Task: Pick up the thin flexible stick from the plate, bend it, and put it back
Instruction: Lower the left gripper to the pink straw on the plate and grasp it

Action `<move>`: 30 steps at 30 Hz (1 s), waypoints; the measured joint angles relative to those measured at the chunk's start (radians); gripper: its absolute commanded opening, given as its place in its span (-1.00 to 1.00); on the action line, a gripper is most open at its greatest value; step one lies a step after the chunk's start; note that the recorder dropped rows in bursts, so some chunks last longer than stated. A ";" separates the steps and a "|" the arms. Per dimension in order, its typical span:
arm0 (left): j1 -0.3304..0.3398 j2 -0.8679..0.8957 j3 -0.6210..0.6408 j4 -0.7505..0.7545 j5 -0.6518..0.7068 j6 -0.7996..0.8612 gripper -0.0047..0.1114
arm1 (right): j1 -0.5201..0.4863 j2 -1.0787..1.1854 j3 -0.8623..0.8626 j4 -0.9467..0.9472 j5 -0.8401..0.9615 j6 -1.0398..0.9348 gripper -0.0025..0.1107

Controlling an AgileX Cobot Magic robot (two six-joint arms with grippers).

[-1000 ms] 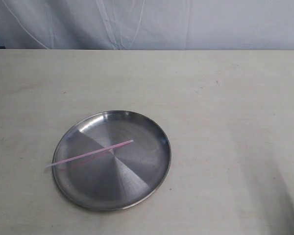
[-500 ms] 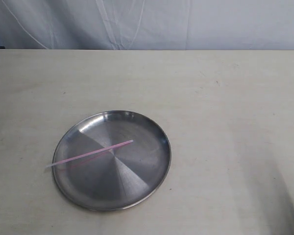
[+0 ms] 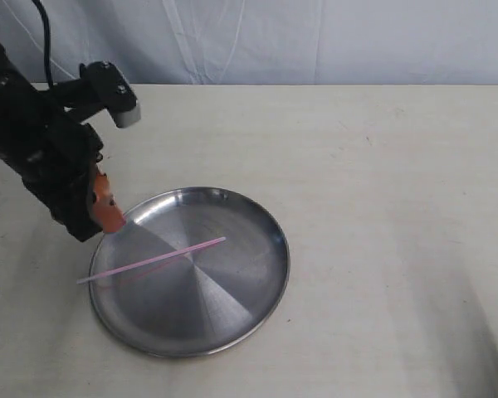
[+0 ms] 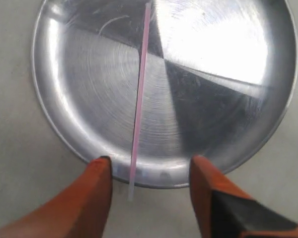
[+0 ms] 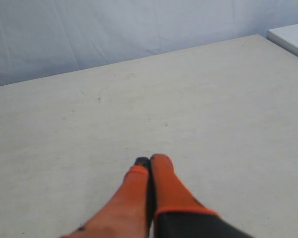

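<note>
Exterior view: the black left arm (image 3: 41, 141) is reaching in from the upper left of the frame, its left tool (image 3: 108, 214) hanging orange-tipped just over the upper-left rim of the plate (image 3: 232, 286). The plate is sitting on the pale desk (image 3: 382, 207), left of centre in the lower half. The thin flexible stick (image 3: 153, 260) is lying straight across the plate, slanting from near its centre down to the left, with its pale end jutting past the rim over the desk. A grey cloth (image 3: 315, 41) is hanging along the top of the frame.

Left wrist view: the left tool (image 4: 150, 161) is gaping wide, its orange fingers (image 4: 97, 193) standing on either side of the thin flexible stick (image 4: 139, 99) and gripping nothing. The stick's end is crossing the rim of the plate (image 4: 79, 79) between the two fingertips, clear of both, and reaching onto the desk (image 4: 15, 148).

Right wrist view: the right tool (image 5: 150, 162) is pressing its fingers (image 5: 134, 198) tightly together with nothing between them, above bare desk (image 5: 198, 99). The cloth (image 5: 114, 29) is hanging behind, and a white slab (image 5: 293, 37) is showing at the desk's far corner.
</note>
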 measured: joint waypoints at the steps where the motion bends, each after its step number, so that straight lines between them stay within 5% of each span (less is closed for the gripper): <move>1: -0.001 0.021 0.000 0.000 -0.006 0.007 0.05 | 0.000 0.000 0.000 0.000 0.000 0.000 -0.96; 13: -0.102 0.195 0.000 0.082 -0.021 0.085 0.05 | 0.000 0.000 0.000 0.000 0.000 0.000 -0.96; 30: -0.104 0.350 -0.001 0.166 -0.121 0.089 0.05 | 0.000 0.000 0.000 0.000 0.000 0.000 -0.96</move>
